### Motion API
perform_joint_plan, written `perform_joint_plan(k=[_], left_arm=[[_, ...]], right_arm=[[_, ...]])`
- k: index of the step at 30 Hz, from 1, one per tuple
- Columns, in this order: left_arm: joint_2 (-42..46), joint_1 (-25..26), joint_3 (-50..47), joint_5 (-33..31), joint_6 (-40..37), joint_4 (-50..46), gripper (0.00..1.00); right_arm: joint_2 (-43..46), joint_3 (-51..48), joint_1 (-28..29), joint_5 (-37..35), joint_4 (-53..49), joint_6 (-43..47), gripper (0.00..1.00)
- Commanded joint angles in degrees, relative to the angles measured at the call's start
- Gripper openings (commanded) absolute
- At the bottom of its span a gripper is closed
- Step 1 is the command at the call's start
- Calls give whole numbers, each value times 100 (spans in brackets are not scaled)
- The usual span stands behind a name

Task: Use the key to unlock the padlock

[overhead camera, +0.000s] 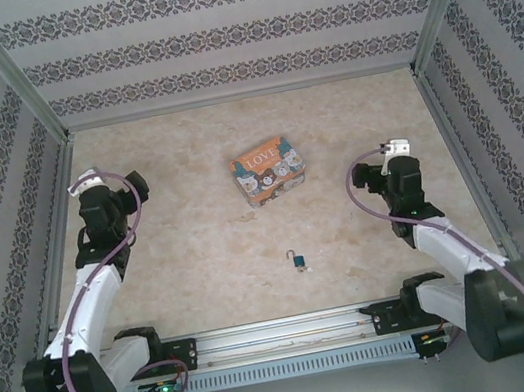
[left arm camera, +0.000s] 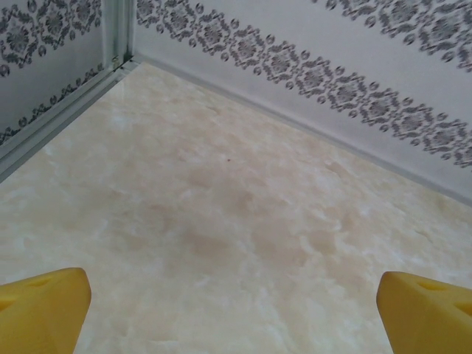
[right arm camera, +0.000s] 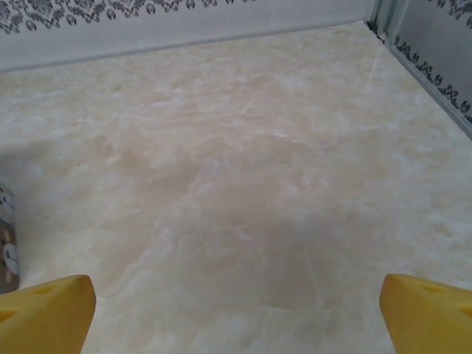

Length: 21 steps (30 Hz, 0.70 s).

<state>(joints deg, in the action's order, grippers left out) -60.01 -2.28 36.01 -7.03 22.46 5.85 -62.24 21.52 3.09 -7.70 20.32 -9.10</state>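
A pale marbled bench [overhead camera: 202,257] sits inside patterned walls [overhead camera: 214,37]. The left pincer [left arm camera: 232,310] and the right pincer [right arm camera: 236,313] hang over bare bench, both spread wide and gripping nothing. The orange box [overhead camera: 267,172] lies mid-bench. The padlock [overhead camera: 299,261] lies nearer the arms, apart from the box.
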Motion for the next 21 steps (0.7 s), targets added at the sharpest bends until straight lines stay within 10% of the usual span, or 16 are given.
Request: perform_joint_plan(k=[1, 21], left_arm=[[-147, -96, -239, -484, -131, 397, 99], [-955, -360, -516, -688, -989, 706, 99]], right_arm=[[-588, -70, -54, 22, 1196, 196, 98], [-2516, -218, -131, 435, 3650, 808, 98]])
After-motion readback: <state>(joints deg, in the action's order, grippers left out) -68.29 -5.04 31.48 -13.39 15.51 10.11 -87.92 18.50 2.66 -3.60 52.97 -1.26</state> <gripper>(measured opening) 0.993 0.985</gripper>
